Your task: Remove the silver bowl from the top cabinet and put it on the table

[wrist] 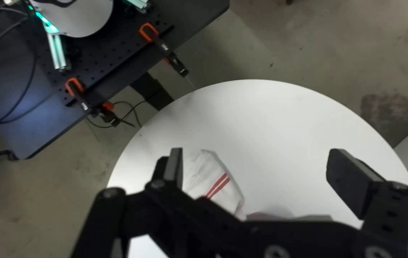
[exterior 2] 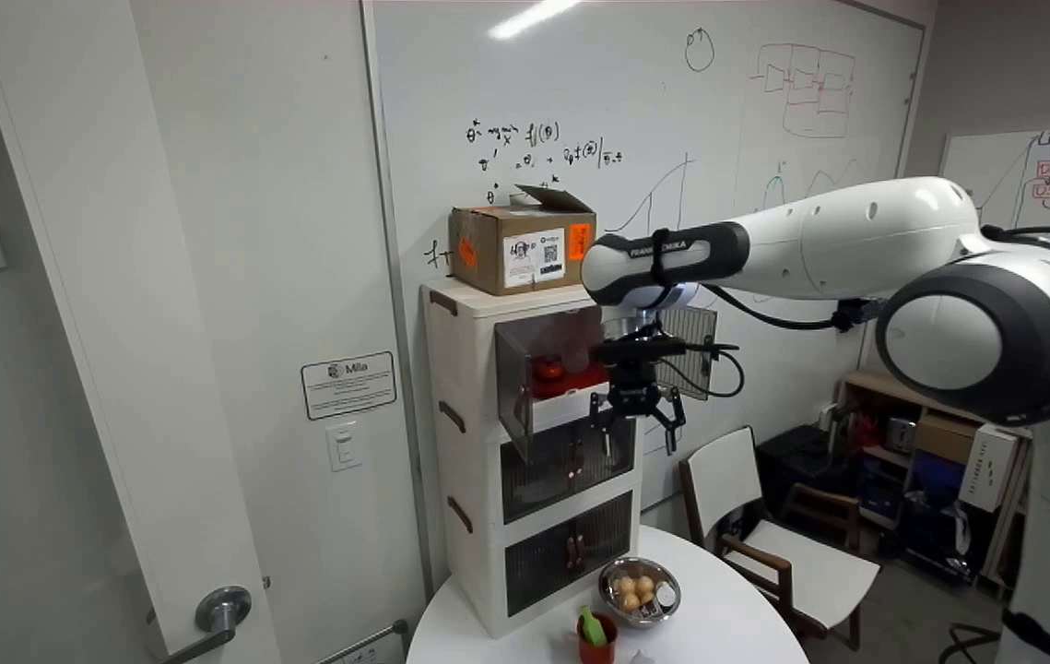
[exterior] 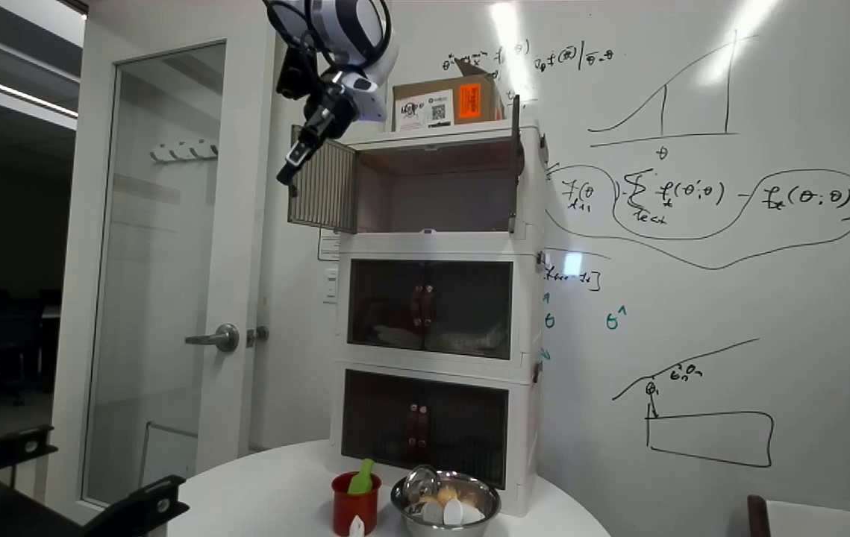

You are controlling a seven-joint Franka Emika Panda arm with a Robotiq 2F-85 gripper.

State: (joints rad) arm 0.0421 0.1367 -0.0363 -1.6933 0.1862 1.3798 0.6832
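On table (wrist: 279, 114), wrist view: striped cloth (wrist: 205, 175)

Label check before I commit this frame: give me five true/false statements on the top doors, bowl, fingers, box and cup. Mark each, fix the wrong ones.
1. Both doors of the top cabinet stand open. True.
2. The silver bowl is inside the top cabinet. False: it stands on the table.
3. The fingers are gripping the bowl. False: they are spread apart and hold nothing.
4. A cardboard box sits on top of the stack. True.
5. The green thing lies beside the red cup. False: it sticks up out of the cup.
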